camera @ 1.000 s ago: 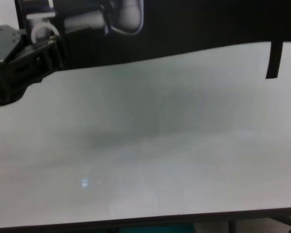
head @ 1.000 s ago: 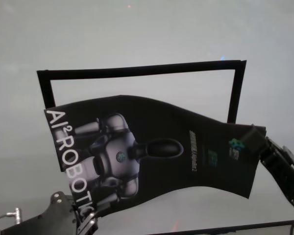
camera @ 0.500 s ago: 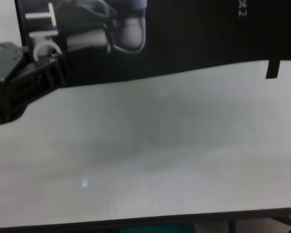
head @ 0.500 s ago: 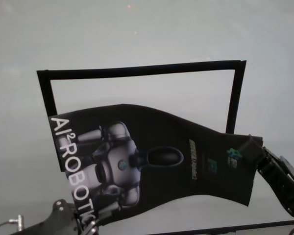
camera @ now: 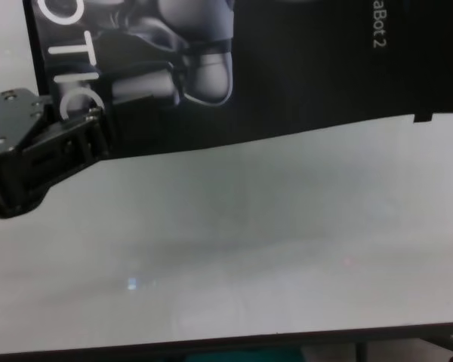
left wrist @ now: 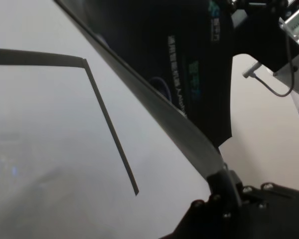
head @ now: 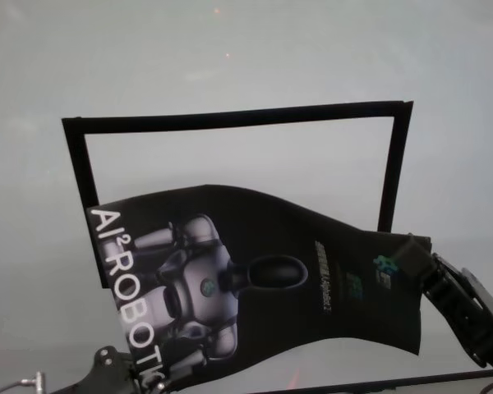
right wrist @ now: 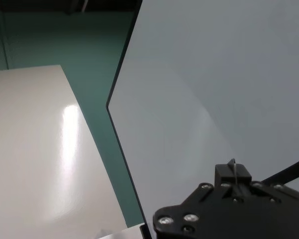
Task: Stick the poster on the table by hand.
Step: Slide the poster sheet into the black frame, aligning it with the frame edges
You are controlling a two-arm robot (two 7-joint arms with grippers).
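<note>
1. Nearest the robot, at the counter's (camera: 234,264) front left, the left end effector (camera: 87,128) is clamped on the poster's (head: 296,279) lettered corner, beside the white "ROBOTIC" lettering (head: 135,308).
2. Over on the right, a little farther in, the right end effector (head: 412,256) grips the poster's opposite edge, next to a small green logo (head: 385,264).
3. Between the two, the black glossy sheet hangs bowed and wavy above the white counter, its grey-white robot figure (head: 201,287) facing up.
4. Farther back, narrow black tape strips (head: 238,117) mark out a rectangular frame on the counter; the poster overlaps the frame's near part, and the far strip lies well apart from it.
</note>
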